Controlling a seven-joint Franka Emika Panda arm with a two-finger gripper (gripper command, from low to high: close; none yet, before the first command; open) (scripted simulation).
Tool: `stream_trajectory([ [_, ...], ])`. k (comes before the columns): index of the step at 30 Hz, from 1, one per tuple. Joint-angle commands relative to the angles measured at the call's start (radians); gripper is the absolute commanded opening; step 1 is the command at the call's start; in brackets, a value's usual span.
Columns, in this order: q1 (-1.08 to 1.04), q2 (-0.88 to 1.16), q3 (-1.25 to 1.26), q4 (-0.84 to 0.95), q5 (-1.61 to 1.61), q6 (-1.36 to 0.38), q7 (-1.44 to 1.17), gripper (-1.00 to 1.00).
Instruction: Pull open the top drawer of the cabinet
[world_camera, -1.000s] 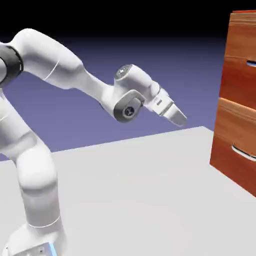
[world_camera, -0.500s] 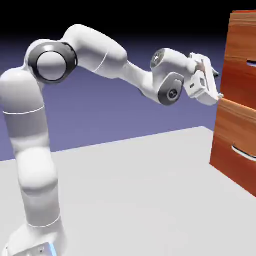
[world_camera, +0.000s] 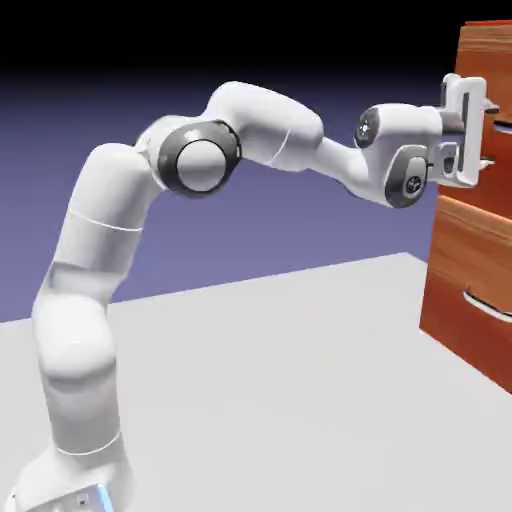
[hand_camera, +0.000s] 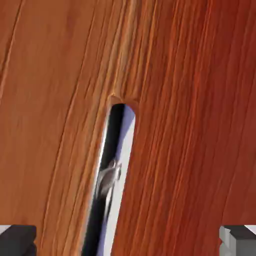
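You see the gripper (world_camera: 487, 134), its 2 fingertips spread, at the handle (hand_camera: 107, 190) on the top drawer (hand_camera: 175, 150), which sits shut. Should the fingertips close while misaligned with the handle, they could slip off or jam against the wood beside it.

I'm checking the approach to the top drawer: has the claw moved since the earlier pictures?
Yes; in the exterior view the claw has moved right and upward, now overlapping the top drawer's front.
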Motion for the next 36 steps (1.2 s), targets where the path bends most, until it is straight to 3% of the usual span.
stream_trajectory([
  [1, 0.001, 0.028, -0.002, 0.036, -0.001, 0.012, 0.044, 0.0],
  [15, -0.039, 0.285, 0.042, 0.449, -0.009, -0.12, 0.09, 0.0],
  [16, -0.039, 0.285, 0.042, 0.449, -0.009, -0.12, 0.09, -1.0],
  [17, -0.039, 0.285, 0.042, 0.449, -0.009, -0.12, 0.09, -1.0],
  [36, 0.037, -0.146, -0.023, -0.24, 0.028, 0.137, 0.053, -1.0],
])
